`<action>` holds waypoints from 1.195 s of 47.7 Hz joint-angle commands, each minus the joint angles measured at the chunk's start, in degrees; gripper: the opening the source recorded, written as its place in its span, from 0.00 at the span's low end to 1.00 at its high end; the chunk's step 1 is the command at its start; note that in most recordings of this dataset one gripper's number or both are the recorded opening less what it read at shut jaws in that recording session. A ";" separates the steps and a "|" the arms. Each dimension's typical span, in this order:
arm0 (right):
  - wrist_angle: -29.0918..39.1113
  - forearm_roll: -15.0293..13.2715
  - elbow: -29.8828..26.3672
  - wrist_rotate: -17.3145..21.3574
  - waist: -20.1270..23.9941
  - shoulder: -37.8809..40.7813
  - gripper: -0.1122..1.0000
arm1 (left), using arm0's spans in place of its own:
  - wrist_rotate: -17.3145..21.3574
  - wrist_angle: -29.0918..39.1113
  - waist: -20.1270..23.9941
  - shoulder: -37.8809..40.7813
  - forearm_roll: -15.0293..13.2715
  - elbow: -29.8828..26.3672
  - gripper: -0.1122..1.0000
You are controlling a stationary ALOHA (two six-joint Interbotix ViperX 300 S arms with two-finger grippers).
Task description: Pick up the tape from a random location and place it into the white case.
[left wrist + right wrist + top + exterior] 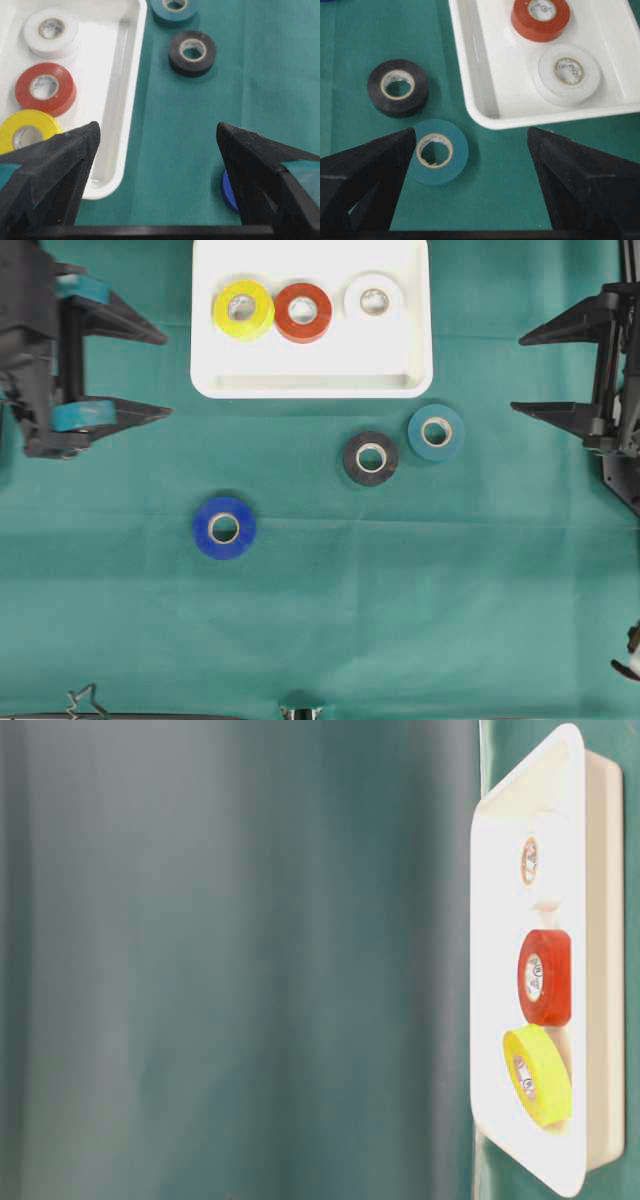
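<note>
Three tape rolls in the white case (312, 385), three on the green counter (420, 590), both grippers spread wide and holding nothing

Yellow roll (243, 309), red roll (303, 312) and white roll (373, 301) lie flat in a row inside the case; the black roll (370, 457) and teal roll (436, 432) sit just beside each other below its right corner, the blue roll (224, 527) well apart to the left; the left gripper (150, 375) and right gripper (530, 375) hang at opposite edges, touching no roll

The right gripper (470, 137) hangs over green cloth (350, 40), its black jaws spread wide and empty. A teal tape roll (439, 152) lies flat beside the left jaw, a black tape roll (398, 87) just beyond. The white rectangular plastic case (485, 95) holds a red tape roll (540, 19) and a white tape roll (567, 74), close together.
</note>
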 commanded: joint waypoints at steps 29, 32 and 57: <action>0.00 -0.18 -1.76 -0.62 -0.09 -0.79 0.90 | 0.09 -2.64 0.09 -6.50 0.18 3.87 0.94; 0.00 -0.18 -1.76 -0.62 -0.09 -0.79 0.90 | 0.09 -2.64 0.09 -6.50 0.18 3.87 0.94; -0.26 -0.18 -2.11 -0.70 -0.09 -1.49 0.90 | 0.09 -3.52 0.09 -6.68 0.18 3.87 0.94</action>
